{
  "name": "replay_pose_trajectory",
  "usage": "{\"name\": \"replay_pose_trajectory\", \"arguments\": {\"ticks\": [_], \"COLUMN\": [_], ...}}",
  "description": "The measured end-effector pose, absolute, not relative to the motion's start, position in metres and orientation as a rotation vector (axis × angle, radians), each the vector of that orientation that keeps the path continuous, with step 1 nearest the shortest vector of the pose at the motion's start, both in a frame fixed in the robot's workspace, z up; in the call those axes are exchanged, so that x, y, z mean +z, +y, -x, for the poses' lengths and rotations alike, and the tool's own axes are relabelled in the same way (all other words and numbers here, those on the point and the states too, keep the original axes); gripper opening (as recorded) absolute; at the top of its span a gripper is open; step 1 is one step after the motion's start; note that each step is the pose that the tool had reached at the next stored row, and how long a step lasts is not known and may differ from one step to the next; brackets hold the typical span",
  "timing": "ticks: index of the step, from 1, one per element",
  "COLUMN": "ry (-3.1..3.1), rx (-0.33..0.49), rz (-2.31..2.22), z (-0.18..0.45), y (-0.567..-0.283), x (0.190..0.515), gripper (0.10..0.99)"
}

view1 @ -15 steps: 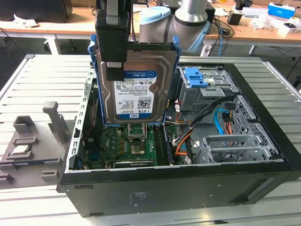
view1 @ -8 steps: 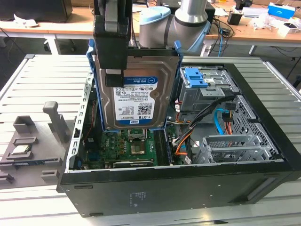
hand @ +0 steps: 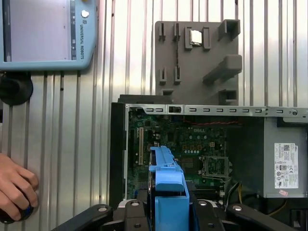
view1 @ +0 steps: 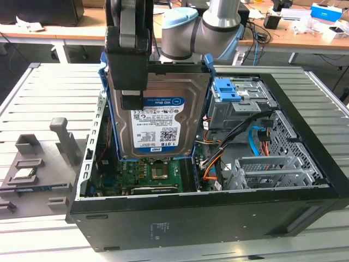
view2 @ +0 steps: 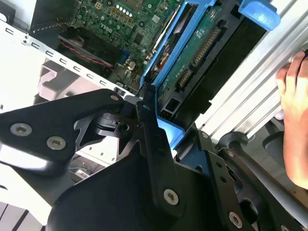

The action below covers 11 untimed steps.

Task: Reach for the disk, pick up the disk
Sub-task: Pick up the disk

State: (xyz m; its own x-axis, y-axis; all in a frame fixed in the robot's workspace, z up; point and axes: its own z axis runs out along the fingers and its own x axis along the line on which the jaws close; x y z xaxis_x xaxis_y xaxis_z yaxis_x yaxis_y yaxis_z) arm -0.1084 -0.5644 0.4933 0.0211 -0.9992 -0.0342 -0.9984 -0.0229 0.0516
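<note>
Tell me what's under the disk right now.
The disk, held up by the gripper, hangs over the open computer case. Below it the green motherboard shows; whatever the case holds directly behind the disk is covered.

Disk (view2: 192, 57) in end effector's (view2: 166, 127) grip

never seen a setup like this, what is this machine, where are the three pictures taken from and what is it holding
It is a robot arm with a clamping hand at its tip. The exterior view comes from a camera standing off the arm; both wrist views come from cameras riding near the wrist. The hand is shut on the disk, a silver hard drive in a blue bracket, lifted upright above an open computer case on a slatted metal table. Beside the case lies a grey fixture holding a small chip. A person's hand rests on the table in the first wrist view.
</note>
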Motion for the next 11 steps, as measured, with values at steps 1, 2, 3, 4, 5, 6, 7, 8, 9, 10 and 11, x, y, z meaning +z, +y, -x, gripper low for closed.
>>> {"name": "replay_pose_trajectory", "arguments": {"ticks": [1, 2, 3, 4, 5, 6, 7, 8, 9, 10, 11], "ry": [-2.187, -2.187, -2.187, -2.187, -2.187, -2.187, -2.187, -2.187, -2.187, -2.187, -2.187], "rx": [-0.095, -0.095, -0.095, -0.095, -0.095, -0.095, -0.095, -0.095, -0.095, -0.095, -0.095], "rz": [-2.235, -2.236, -2.236, -2.235, -2.235, -2.235, -2.236, -2.236, -2.236, -2.235, -2.235], "z": [0.108, 0.108, 0.107, 0.105, 0.104, 0.103, 0.101, 0.099, 0.096, 0.093, 0.089], "y": [-0.566, -0.567, -0.567, -0.567, -0.567, -0.567, -0.567, -0.567, -0.567, -0.567, -0.567], "x": [0.493, 0.493, 0.493, 0.493, 0.493, 0.493, 0.493, 0.493, 0.493, 0.493, 0.493], "gripper": [0.369, 0.369, 0.369, 0.369, 0.369, 0.369, 0.369, 0.369, 0.369, 0.369, 0.369]}}
